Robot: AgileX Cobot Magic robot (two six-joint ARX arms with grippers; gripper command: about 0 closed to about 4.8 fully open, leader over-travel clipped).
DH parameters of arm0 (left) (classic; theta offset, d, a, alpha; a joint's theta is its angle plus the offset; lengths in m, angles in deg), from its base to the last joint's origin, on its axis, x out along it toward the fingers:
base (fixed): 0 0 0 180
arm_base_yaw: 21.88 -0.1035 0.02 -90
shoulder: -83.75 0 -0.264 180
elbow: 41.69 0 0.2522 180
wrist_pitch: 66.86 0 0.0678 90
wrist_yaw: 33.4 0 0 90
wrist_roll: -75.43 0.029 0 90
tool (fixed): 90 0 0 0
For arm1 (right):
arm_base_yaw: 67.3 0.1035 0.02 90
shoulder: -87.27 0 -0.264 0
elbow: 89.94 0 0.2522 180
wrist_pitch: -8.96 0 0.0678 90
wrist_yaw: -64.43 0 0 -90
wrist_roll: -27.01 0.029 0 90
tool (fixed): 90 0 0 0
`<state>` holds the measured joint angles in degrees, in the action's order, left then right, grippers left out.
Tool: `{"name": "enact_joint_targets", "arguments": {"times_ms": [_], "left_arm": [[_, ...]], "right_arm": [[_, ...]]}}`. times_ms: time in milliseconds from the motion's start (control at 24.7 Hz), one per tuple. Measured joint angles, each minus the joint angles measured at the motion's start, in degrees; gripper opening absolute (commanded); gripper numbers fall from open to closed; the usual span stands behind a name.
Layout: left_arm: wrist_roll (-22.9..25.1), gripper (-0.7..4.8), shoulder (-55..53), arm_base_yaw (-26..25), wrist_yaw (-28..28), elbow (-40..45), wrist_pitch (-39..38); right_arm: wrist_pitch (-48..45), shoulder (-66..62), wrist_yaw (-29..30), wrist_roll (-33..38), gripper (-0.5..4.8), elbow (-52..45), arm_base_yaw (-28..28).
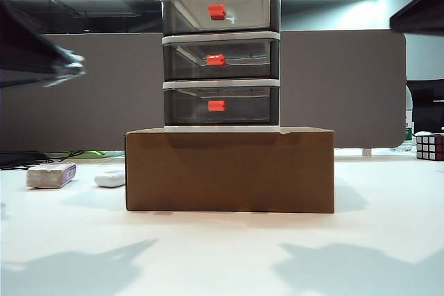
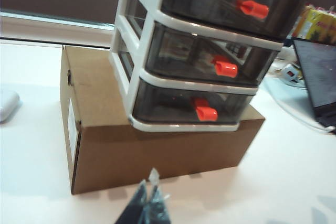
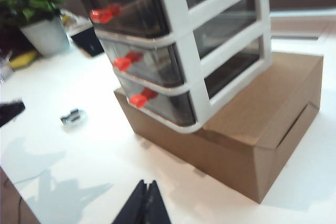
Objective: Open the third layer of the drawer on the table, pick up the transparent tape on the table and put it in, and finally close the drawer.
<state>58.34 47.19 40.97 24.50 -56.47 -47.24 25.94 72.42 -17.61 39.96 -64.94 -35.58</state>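
The drawer, a white frame with three smoky-grey tiers, stands on a brown cardboard box on the white table. All tiers are pushed in. The third layer is the lowest, with a red-orange handle. A small clear ring-like thing, apparently the transparent tape, lies on the table out in front of the drawer. My left gripper is shut and empty, hovering short of the box; it is a blur high on the left. My right gripper is shut and empty, high on the right, away from the drawer.
A white-and-purple packet and a small white object lie left of the box. A Rubik's cube sits far right. A laptop and a potted plant stand nearby. A grey partition runs behind.
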Motion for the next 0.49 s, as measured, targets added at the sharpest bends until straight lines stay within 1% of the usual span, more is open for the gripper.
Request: {"name": "enact_joint_targets", "arguments": {"times_ms": [40, 162, 202, 243, 283, 323, 364, 485], "left_arm": [[0.61, -0.06, -6.12, 0.0, -1.01, -1.64, 3.56], [1.03, -0.05, -19.1, 0.0, -3.26, -4.9, 9.46], [0.98, -0.05, -25.97, -0.02, -3.23, -7.21, 12.48], [1.01, -0.05, -29.07, -0.07, -2.51, -8.28, 13.99], [1.01, -0.05, -32.76, -0.04, 0.46, -9.62, 16.11], [1.01, -0.05, -34.05, -0.02, 1.95, -10.08, 17.14], [0.98, -0.05, -36.81, -0.02, 4.39, -11.37, 18.43], [0.96, -0.04, -37.64, -0.09, 5.79, -11.89, 18.51]], "right_arm": [[-0.61, -2.62, -0.07, -0.26, -0.06, 0.98, 0.33], [-0.96, -9.84, -0.24, -0.9, -0.05, 5.09, 0.63], [-1.16, -12.9, -0.26, -1.09, -0.05, 6.82, 0.94], [-0.98, -14.56, -0.2, -1.53, -0.05, 7.85, 0.94], [-0.96, -17.66, 0.94, -2.29, -0.05, 9.84, 0.98], [-1.09, -18.78, 2.1, -2.34, -0.05, 10.56, 0.9], [-2.71, -20.09, 4.42, -2.38, -0.05, 11.3, 0.79], [-8.31, -20.11, 5.4, -2.36, -0.05, 11.39, 0.96]]}}
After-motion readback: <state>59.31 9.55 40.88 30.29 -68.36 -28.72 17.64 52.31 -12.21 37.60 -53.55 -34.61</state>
